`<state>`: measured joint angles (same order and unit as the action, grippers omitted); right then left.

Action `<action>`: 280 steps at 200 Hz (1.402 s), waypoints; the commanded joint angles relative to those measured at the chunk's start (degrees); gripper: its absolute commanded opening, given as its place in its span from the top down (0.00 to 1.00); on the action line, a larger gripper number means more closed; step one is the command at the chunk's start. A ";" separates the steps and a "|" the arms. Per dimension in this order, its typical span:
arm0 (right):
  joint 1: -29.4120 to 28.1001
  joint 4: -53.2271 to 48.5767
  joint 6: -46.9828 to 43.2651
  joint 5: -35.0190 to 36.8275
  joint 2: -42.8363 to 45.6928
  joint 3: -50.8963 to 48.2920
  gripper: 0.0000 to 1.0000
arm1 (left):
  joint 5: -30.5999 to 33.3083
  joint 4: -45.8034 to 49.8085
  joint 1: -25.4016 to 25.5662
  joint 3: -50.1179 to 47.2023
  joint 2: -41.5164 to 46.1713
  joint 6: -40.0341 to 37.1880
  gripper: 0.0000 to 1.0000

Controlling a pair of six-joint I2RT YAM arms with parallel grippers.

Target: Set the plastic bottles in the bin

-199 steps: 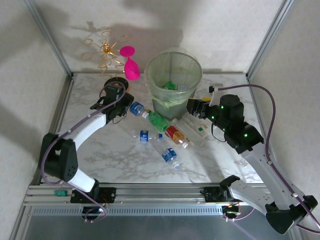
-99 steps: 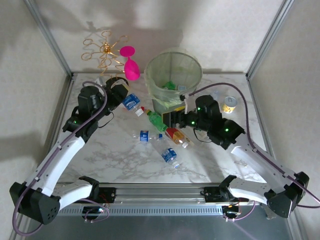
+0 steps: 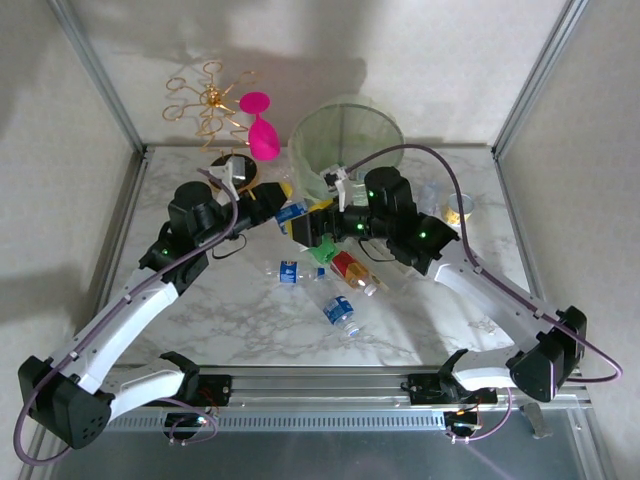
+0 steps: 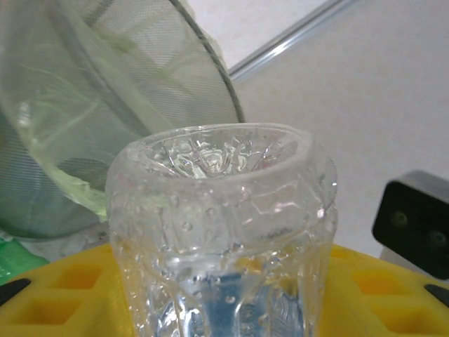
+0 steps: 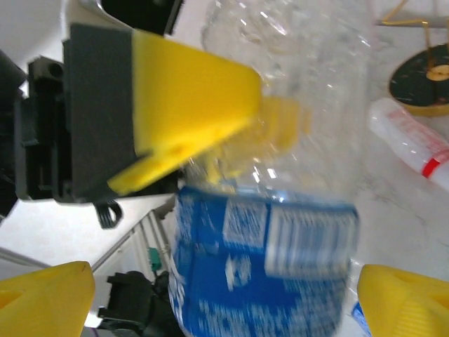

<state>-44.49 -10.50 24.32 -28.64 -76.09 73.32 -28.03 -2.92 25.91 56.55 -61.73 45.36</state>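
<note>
Since the earlier frames both arms have been swung inward: the left gripper (image 4: pixel 221 291) has carried a blue-labelled bottle (image 3: pixel 292 212) rightward to beside the bin's upper part, and the right gripper (image 5: pixel 224 298) has been brought left to meet it. The work surface is a white, grey-veined marble table (image 3: pixel 230 320), enclosed by pale textured walls (image 3: pixel 60 200) and aluminium posts (image 3: pixel 100 75). A pink goblet (image 3: pixel 262 130), a gold wire stand (image 3: pixel 208 100) and a yellow-labelled can (image 3: pixel 460 210) are seen along its far side. The blue-labelled bottle is clamped between the left gripper's yellow fingers and held above the table, just beside the bin's near wall. Its long axis runs away from the left wrist camera, base nearest, with the bin's wall behind it. The right gripper's fingers are spread wide on either side of the bottle; contact cannot be determined. Several loose bottles (image 3: pixel 340 312) lie on their sides in front of the bin, their axes variously directed.
</note>
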 commanded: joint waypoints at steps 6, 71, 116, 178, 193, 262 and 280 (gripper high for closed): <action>0.71 5.38 3.55 -7.76 -1.80 1.78 0.07 | -2.73 -3.90 1.13 -0.48 2.31 -0.64 0.59; 3.53 17.00 12.63 -14.76 -1.48 -3.44 0.33 | -2.86 -4.28 1.32 -1.01 4.23 -0.18 0.58; 3.60 16.53 12.82 -14.65 -1.08 -3.88 0.46 | -4.44 -5.20 1.68 -0.66 3.81 0.34 0.53; 6.90 13.93 12.46 -12.34 0.80 -3.66 0.48 | 1.41 0.90 1.79 2.47 5.44 -4.12 0.16; 8.35 11.57 11.22 -10.60 1.46 -2.53 0.49 | 8.07 5.05 1.77 3.83 7.28 -7.49 0.12; 21.16 -4.69 3.63 2.76 -2.07 12.61 0.50 | 21.75 8.10 1.95 -0.31 10.62 -14.28 0.15; 24.56 -6.69 2.20 6.94 -4.33 16.24 0.51 | 19.95 7.19 2.45 -1.72 8.82 -14.25 0.17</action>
<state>-23.53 -11.94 30.44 -29.39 -77.89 84.77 -8.67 4.05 27.38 57.58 -50.24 32.91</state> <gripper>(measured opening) 0.518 0.843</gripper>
